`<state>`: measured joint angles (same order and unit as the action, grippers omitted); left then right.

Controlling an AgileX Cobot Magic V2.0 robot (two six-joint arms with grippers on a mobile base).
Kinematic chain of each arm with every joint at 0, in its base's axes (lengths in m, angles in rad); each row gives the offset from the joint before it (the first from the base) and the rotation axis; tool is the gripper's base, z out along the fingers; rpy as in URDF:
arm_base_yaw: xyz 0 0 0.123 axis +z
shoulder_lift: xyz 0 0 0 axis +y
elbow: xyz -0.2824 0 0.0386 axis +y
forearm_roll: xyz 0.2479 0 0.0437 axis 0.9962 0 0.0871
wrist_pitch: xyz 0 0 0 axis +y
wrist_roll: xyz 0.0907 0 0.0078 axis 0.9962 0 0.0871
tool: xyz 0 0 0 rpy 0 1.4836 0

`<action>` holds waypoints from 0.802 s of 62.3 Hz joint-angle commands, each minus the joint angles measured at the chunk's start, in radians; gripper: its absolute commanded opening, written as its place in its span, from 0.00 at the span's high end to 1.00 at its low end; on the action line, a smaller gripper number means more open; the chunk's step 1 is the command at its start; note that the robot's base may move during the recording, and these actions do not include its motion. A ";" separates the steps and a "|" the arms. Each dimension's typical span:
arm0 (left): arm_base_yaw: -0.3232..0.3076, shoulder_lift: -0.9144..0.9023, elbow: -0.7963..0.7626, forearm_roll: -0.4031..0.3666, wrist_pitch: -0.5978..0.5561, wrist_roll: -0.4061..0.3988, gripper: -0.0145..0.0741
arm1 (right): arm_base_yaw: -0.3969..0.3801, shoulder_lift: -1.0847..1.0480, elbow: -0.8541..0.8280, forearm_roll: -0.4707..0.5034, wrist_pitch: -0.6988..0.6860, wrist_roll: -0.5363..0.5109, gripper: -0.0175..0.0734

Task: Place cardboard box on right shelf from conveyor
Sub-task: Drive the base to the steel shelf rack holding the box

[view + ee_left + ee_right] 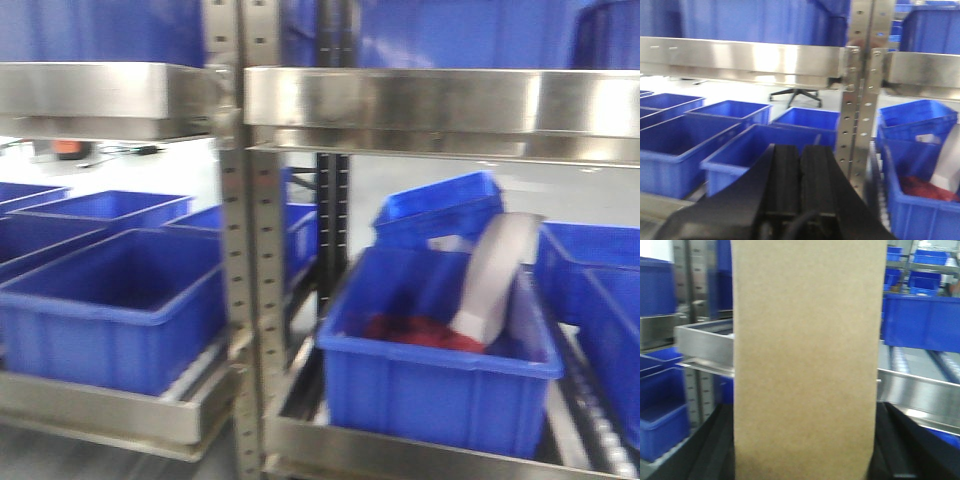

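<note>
The tan cardboard box [805,355] stands upright and fills the middle of the right wrist view. My right gripper [802,445] is shut on it, with a black finger [710,450] showing at each side. A steel shelf rail [917,390] runs behind the box on the right. In the front view the right shelf [440,100] is the shiny rail right of the perforated upright [245,300]. My left gripper [800,152] is shut with nothing in it, its pads pressed together in front of the bins. The conveyor is out of view.
Several blue bins fill the lower levels. One bin [440,390] holds something red and a white roll. More bins [110,310] sit on the left rack, others on the upper shelves [920,320]. An office chair base [796,95] stands behind the rack.
</note>
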<state>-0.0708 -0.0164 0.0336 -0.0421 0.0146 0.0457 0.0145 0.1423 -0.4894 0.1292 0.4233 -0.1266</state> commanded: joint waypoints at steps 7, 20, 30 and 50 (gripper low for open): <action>-0.001 -0.006 0.006 -0.005 -0.087 0.000 0.97 | -0.004 0.014 -0.031 0.000 -0.105 -0.010 0.72; -0.001 -0.006 0.006 -0.005 -0.087 0.000 0.97 | -0.004 0.014 -0.031 0.000 -0.105 -0.010 0.72; -0.001 -0.006 0.006 -0.005 -0.087 0.000 0.97 | -0.004 0.014 -0.031 0.000 -0.105 -0.010 0.72; -0.001 -0.006 0.006 -0.005 -0.087 0.000 0.97 | -0.004 0.014 -0.031 0.000 -0.105 -0.010 0.72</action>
<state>-0.0708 -0.0164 0.0336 -0.0421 0.0146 0.0457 0.0145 0.1423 -0.4894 0.1292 0.4233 -0.1266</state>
